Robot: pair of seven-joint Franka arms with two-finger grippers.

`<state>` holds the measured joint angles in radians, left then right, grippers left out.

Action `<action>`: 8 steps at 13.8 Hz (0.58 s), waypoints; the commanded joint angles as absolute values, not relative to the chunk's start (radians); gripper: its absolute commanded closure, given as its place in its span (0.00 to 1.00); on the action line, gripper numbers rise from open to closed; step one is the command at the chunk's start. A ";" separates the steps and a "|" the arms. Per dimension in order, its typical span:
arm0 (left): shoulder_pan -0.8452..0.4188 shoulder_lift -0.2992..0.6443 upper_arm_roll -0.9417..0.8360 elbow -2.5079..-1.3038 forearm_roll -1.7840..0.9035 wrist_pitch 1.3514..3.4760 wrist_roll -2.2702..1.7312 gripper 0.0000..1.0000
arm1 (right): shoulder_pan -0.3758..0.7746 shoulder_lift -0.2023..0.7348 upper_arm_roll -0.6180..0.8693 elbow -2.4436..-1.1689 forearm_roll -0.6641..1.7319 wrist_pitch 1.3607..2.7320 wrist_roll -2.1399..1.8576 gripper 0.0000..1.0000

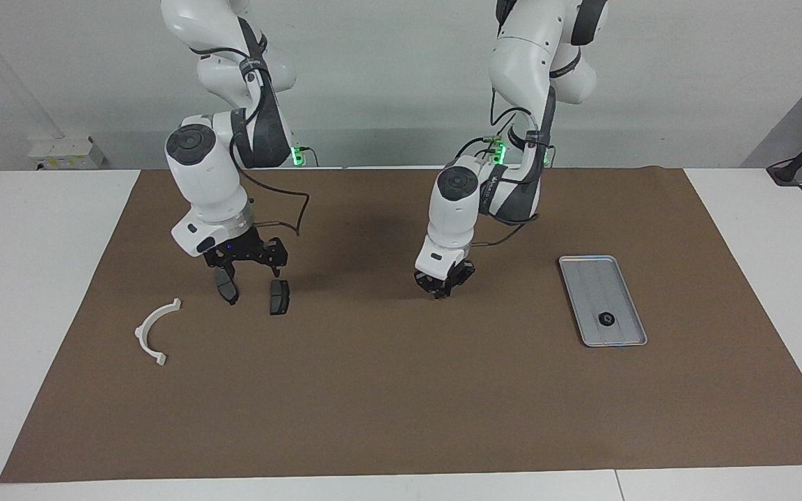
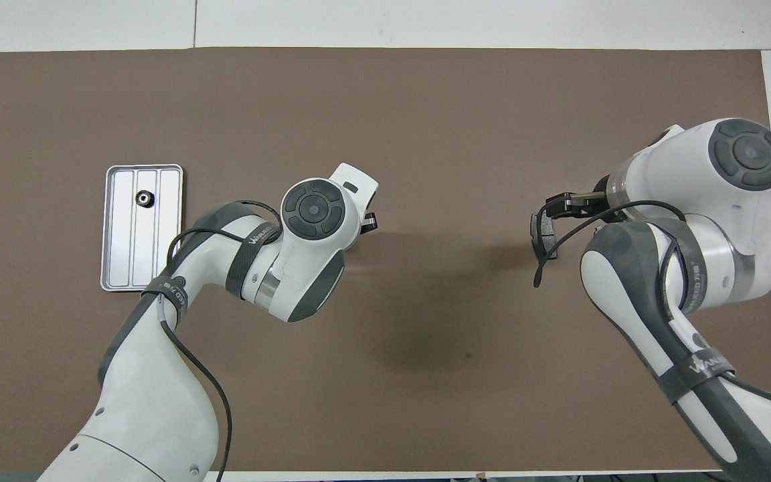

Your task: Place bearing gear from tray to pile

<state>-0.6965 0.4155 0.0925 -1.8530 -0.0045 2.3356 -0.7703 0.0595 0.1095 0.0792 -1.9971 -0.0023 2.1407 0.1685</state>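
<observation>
The right gripper [image 1: 244, 268] is spread over the mat, nothing held. The left gripper [image 1: 445, 285], fingers shut on something, hangs over bare mat [image 1: 401, 390] beside the tray [image 1: 620, 334]. The bearing gear [image 1: 606, 319] lies in the tray, ringed by open floor.

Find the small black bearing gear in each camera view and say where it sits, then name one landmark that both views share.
Facing view: the bearing gear lies on the tray, in the tray's end farther from the robots, toward the left arm's end of the table.
Overhead view: the same gear shows in the tray's upper end, again farther from the robots.
Shared landmark: the ridged silver tray itself.
</observation>
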 commanded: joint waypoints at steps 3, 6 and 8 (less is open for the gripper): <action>-0.698 0.405 0.095 -1.901 0.018 2.405 -0.792 1.00 | 0.052 0.104 0.081 -1.997 0.020 2.143 0.163 0.00; -0.698 0.405 0.097 -1.927 0.023 2.456 -0.792 1.00 | 0.052 0.104 0.081 -1.997 0.020 2.143 0.161 0.00; -0.695 0.403 0.100 -1.924 0.058 2.445 -0.788 0.22 | 0.052 0.104 0.081 -1.997 0.020 2.143 0.160 0.00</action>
<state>-0.6969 0.4146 0.0923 -1.8961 0.0119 2.4207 -0.7705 0.0594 0.1095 0.0789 -1.9971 -0.0023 2.1407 0.1685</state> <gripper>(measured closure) 0.762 0.000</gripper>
